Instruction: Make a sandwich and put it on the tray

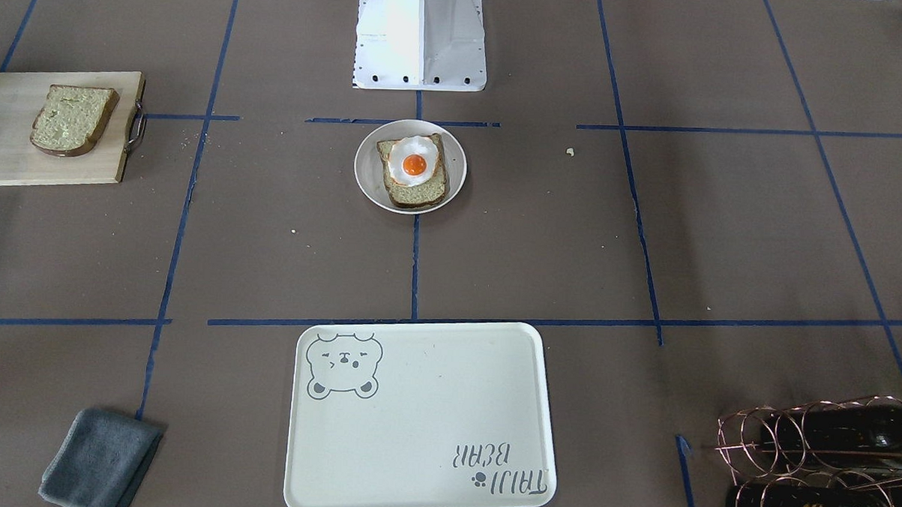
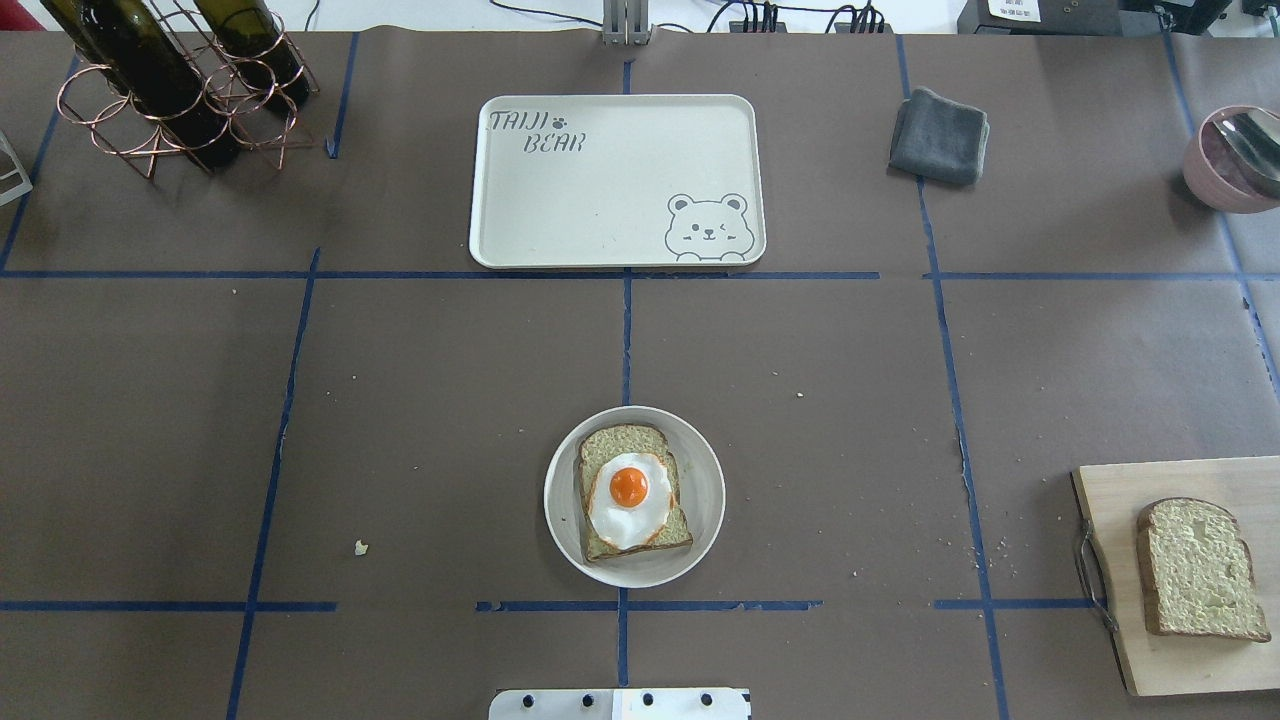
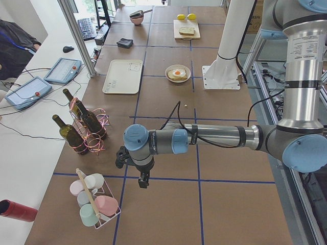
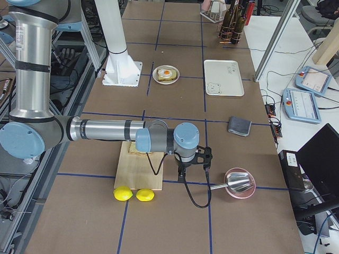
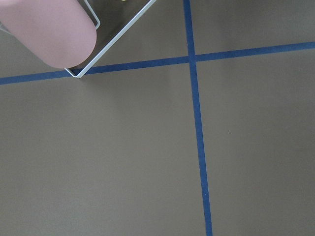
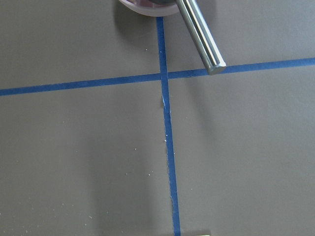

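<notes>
Smooth rounded tray (image 1: 422,432); spongy bread (image 1: 419,194), glossy egg (image 1: 413,164); left hand (image 3: 142,182), right hand (image 4: 193,170): both open, empty.

Matt cream tray (image 2: 620,215), wooden board (image 2: 1105,500)

Bright even light; soft shadows; glare on robot base (image 1: 421,35); sharp.

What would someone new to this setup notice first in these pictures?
The bright orange-yolked fried egg draws the eye, lying on a bread slice on the round white plate in the middle of the table. Beyond it sits the cream bear tray with nothing on it, and the second bread slice waits on the wooden cutting board at the robot's right.
</notes>
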Controlling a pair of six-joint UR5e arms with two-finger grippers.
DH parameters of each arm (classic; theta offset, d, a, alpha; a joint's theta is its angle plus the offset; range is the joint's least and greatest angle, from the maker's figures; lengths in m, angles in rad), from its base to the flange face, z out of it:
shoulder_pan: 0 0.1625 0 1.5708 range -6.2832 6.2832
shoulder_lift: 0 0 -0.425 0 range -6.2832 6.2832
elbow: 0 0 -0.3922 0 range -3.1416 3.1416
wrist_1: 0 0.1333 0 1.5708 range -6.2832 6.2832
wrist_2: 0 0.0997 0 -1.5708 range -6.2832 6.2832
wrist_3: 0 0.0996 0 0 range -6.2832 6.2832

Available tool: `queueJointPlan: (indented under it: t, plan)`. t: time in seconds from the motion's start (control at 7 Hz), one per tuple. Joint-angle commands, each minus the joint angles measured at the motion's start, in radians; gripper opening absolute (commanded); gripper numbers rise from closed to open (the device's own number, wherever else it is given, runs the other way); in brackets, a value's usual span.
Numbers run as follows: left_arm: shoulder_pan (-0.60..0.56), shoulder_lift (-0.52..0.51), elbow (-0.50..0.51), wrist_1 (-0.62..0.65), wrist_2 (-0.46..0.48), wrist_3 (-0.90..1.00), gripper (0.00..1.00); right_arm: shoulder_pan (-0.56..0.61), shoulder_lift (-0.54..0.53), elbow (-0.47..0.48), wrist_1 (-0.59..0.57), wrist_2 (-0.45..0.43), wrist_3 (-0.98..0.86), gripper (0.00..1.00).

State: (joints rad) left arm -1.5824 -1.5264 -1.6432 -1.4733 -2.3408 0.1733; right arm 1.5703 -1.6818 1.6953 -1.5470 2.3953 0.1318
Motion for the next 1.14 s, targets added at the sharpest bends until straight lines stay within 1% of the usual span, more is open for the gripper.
queueJointPlan:
  t: [0.0, 0.14, 0.29, 0.43, 0.57, 0.71, 0.86, 1.0]
  plan:
    - [-0.001, -0.008, 0.0, -0.001, 0.0, 0.0, 1.0, 0.002, 0.002, 0.004, 0.002, -0.004, 0.002, 1.0]
    - [0.001, -0.047, -0.003, -0.021, 0.001, 0.0, 1.0, 0.002, 0.008, 0.018, 0.005, 0.001, 0.012, 1.0]
    - [0.001, -0.087, -0.009, -0.068, 0.0, 0.0, 1.0, -0.003, 0.045, 0.024, 0.016, -0.001, 0.017, 1.0]
    - [0.004, -0.144, -0.035, -0.115, 0.001, -0.006, 1.0, -0.001, 0.05, 0.039, 0.018, 0.014, 0.022, 1.0]
    - [0.028, -0.187, -0.033, -0.149, 0.0, -0.011, 1.0, -0.003, 0.079, 0.044, 0.018, 0.057, 0.02, 1.0]
    - [0.1, -0.202, -0.037, -0.241, -0.003, -0.014, 1.0, -0.003, 0.092, 0.05, 0.013, 0.095, 0.029, 1.0]
    - [0.129, -0.205, -0.035, -0.305, -0.035, -0.017, 1.0, -0.066, 0.109, 0.061, 0.022, 0.195, 0.133, 1.0]
    - [0.174, -0.212, -0.041, -0.317, -0.087, -0.021, 1.0, -0.155, 0.126, 0.117, 0.066, 0.191, 0.251, 1.0]
